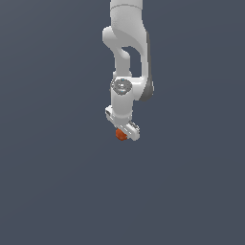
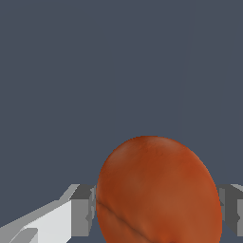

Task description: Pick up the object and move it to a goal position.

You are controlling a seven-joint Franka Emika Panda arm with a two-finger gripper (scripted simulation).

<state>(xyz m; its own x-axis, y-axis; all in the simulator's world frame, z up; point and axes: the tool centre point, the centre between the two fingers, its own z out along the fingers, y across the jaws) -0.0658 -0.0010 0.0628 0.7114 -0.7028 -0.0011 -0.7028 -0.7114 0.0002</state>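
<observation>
The orange-red ball (image 2: 159, 192) is held between the two fingers of the tool (image 1: 122, 134), which are closed against its sides. In the exterior view the ball (image 1: 120, 135) is seen at the arm's (image 1: 125, 57) lower end, against a plain dark background.

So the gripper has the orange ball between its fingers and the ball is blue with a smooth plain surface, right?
Not quite. The ball between the fingers of the gripper is orange-red, not blue, and faintly mottled with a dark line across it, as the wrist view shows.
</observation>
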